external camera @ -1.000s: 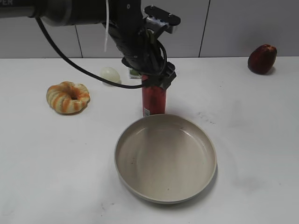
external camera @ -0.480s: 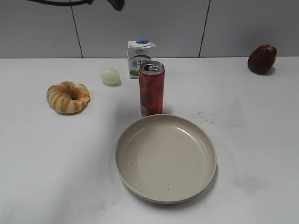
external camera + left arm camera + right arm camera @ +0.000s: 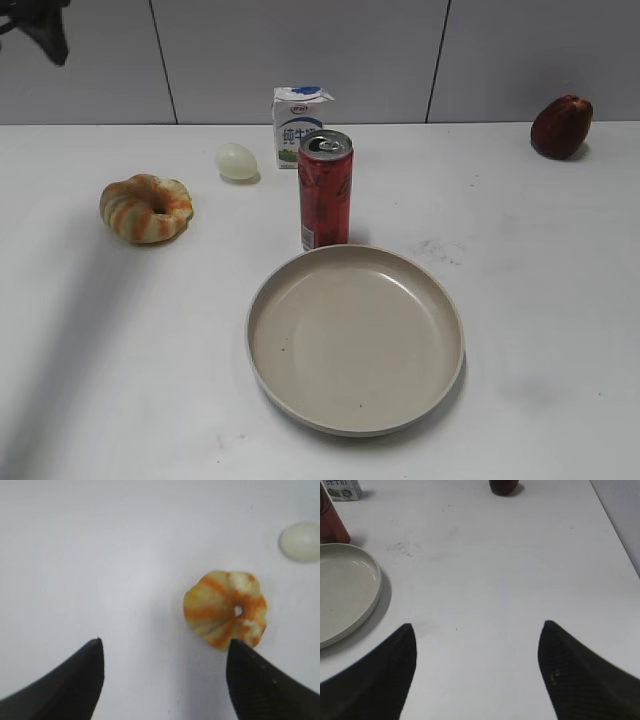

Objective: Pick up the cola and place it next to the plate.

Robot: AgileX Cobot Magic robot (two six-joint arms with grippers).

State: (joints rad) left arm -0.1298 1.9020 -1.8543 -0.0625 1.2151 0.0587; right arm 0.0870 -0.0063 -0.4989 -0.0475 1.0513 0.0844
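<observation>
Cola (image 3: pixel 325 190) upright on white worktop (image 3: pixel 520 300), just behind plate (image 3: pixel 356 338) rim, far from both jaws. Left jaws released above pumpkin-shaped bread (image 3: pixel 225 608); right jaws released, plate off to their left.

Slanted front exterior view; both wrist views look down, sharing the table (image 3: pixel 520 300)

Desk layout: cola just behind the plate.
The cola (image 3: pixel 325 190) stands upright on the desk (image 3: pixel 540 300) beside the plate's (image 3: pixel 355 340) far rim. Behind it is a milk carton (image 3: pixel 298 125), with an egg (image 3: pixel 237 161) and pastry (image 3: pixel 146 208) left, and a fruit (image 3: pixel 561 126) far right.
</observation>
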